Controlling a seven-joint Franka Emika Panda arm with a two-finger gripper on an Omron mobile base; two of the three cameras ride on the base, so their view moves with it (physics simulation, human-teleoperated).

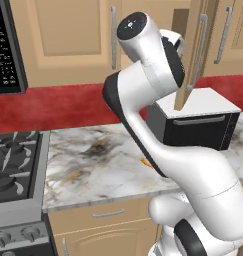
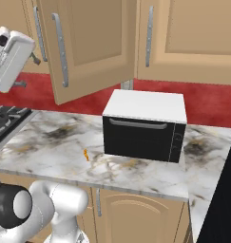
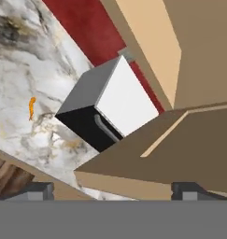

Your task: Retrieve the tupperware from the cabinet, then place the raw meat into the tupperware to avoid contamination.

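Observation:
My gripper (image 3: 115,189) is open, its two fingertips (image 3: 40,189) spread wide, with nothing between them. It hovers high beside the cabinet (image 2: 93,42), whose right door is swung open with its lower edge (image 3: 152,158) just ahead of the fingers. In the right base view the gripper (image 2: 29,71) sits left of the door's silver handle (image 2: 60,50). The raw meat (image 2: 86,154), a tiny orange sliver, lies on the marble counter (image 2: 45,142) left of the black box; it also shows as raw meat (image 3: 31,107) and raw meat (image 1: 144,161). The tupperware is out of view.
A black box appliance (image 2: 145,128) with a white top stands on the counter under the cabinet. A gas stove (image 1: 13,170) lies at the counter's left end, with a dark microwave (image 1: 5,45) above it. Closed cabinet doors (image 2: 197,33) hang to the right.

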